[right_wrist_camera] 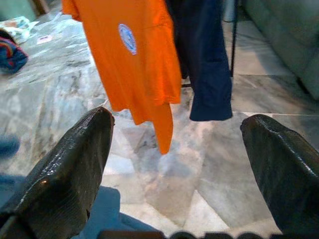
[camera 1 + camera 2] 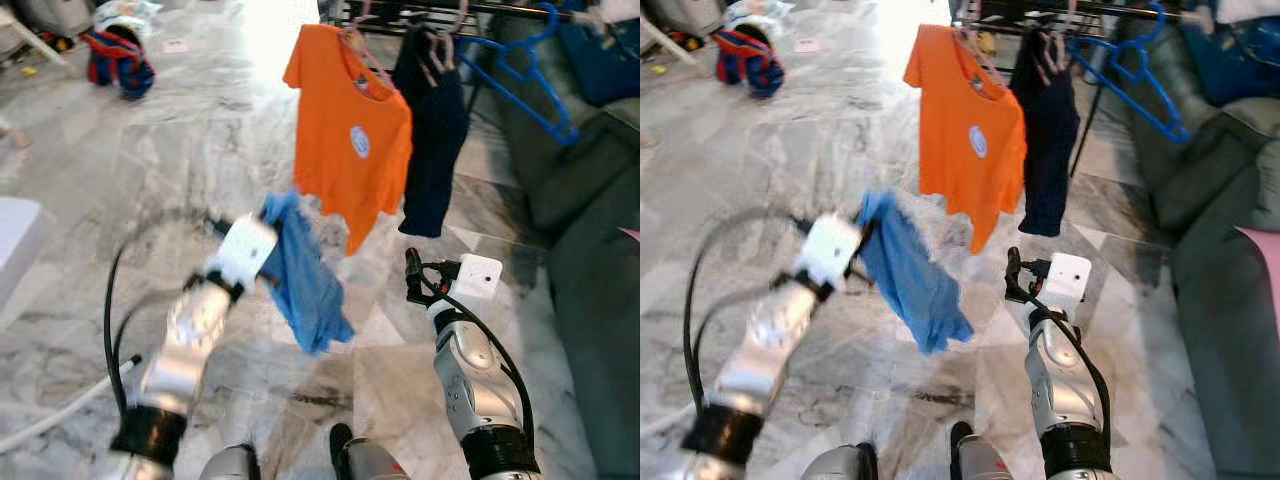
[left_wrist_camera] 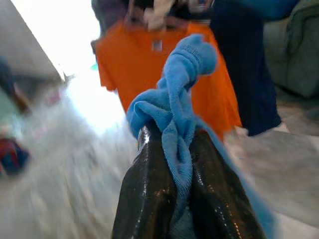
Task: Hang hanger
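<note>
My left gripper (image 3: 168,145) is shut on a blue cloth (image 2: 305,280), which hangs from its fingers above the marble floor. The cloth bunches over the fingertips, and whatever is inside it is hidden. Ahead, an orange T-shirt (image 2: 350,140) and a dark navy garment (image 2: 435,140) hang on hangers from a black clothes rail (image 2: 430,12). A bare blue hanger (image 2: 520,70) hangs on the rail to their right. My right gripper (image 2: 412,270) is held out open and empty, below and in front of the navy garment, with its fingers (image 1: 75,154) wide apart.
A dark green sofa (image 2: 590,200) runs along the right side, close to the rail. A red and blue bag (image 2: 120,60) lies far left on the floor. A white object (image 2: 15,240) sits at the left edge, and a white cable (image 2: 60,410) trails near my left arm.
</note>
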Robot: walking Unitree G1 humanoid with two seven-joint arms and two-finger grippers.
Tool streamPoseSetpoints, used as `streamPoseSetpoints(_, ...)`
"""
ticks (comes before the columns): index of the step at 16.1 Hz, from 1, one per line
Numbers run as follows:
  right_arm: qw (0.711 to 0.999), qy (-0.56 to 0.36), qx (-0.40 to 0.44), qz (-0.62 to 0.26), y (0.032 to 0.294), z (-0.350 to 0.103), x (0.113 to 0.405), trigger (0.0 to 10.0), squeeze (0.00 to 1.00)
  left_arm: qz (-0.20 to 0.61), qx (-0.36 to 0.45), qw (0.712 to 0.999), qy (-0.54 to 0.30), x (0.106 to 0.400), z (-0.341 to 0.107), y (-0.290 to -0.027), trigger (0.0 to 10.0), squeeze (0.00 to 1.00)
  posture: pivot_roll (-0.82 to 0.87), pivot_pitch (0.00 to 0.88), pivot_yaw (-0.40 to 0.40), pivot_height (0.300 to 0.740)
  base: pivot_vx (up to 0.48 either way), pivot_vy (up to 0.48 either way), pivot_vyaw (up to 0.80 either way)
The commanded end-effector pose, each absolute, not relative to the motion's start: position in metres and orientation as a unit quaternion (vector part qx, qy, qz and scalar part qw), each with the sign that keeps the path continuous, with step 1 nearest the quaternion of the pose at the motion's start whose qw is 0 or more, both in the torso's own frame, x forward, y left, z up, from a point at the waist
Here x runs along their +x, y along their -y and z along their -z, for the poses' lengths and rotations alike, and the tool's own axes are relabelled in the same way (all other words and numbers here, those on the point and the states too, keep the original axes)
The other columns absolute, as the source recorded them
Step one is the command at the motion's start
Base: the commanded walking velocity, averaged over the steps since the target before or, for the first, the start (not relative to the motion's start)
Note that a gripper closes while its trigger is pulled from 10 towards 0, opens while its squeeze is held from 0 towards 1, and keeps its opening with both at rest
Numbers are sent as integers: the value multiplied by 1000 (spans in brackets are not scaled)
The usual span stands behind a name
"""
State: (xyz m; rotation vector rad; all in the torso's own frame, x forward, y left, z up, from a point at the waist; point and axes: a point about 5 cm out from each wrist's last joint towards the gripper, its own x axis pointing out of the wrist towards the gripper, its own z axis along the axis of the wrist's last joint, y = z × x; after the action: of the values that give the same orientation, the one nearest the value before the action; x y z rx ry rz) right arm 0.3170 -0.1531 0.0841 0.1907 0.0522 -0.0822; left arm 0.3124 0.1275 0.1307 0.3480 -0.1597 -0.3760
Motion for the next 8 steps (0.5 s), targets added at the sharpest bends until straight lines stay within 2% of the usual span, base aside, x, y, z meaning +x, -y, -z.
streamPoseSetpoints(1,994,-40,93,45,157,-78,315,10000,0,183,149,969,75,310,-131,-127,10000,0,86,271,-72,740,0,0,-800)
streamPoseSetpoints(2,994,-39,89,44,160,-79,314,10000,0,170,110,978,49,309,-123,-127,10000,0,83,270,-82,740,0,0,-800)
streamPoseSetpoints(6,995,-40,80,41,165,-80,314,10000,0,149,78,986,16,308,-116,-128,10000,0,73,267,-102,740,0,0,-800)
streamPoseSetpoints(7,995,-39,80,41,165,-81,314,10000,0,144,68,987,9,309,-115,-129,10000,0,72,267,-103,740,-281,0,-800)
streamPoseSetpoints(8,995,-38,79,41,165,-81,314,10000,0,142,68,988,6,310,-115,-131,10000,0,68,264,-104,740,-341,0,0)
